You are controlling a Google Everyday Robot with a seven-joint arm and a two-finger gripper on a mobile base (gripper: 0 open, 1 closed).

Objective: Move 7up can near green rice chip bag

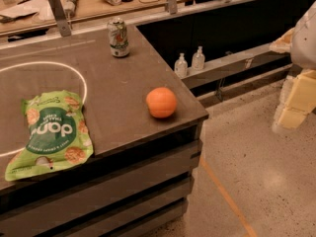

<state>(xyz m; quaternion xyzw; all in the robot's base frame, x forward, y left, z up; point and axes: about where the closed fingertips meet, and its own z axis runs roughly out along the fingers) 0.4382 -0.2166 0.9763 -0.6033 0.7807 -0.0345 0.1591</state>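
The 7up can (pixel 118 37) stands upright at the far edge of the dark counter (pixel 123 93), near its back right corner. The green rice chip bag (pixel 52 132) lies flat at the counter's front left, partly over the front edge. An orange (pixel 161 102) sits to the right of them both, near the counter's right front corner. My gripper (pixel 295 105) hangs at the right edge of the view, off the counter and above the floor, far to the right of the can and holding nothing that I can see.
A white circle line (pixel 74 68) is marked on the counter left of the can. Two small clear bottles (pixel 190 62) stand on a low ledge right of the counter. A cluttered wooden table (pixel 94 1) lies behind. Speckled floor (pixel 256 172) with an orange line is at the right.
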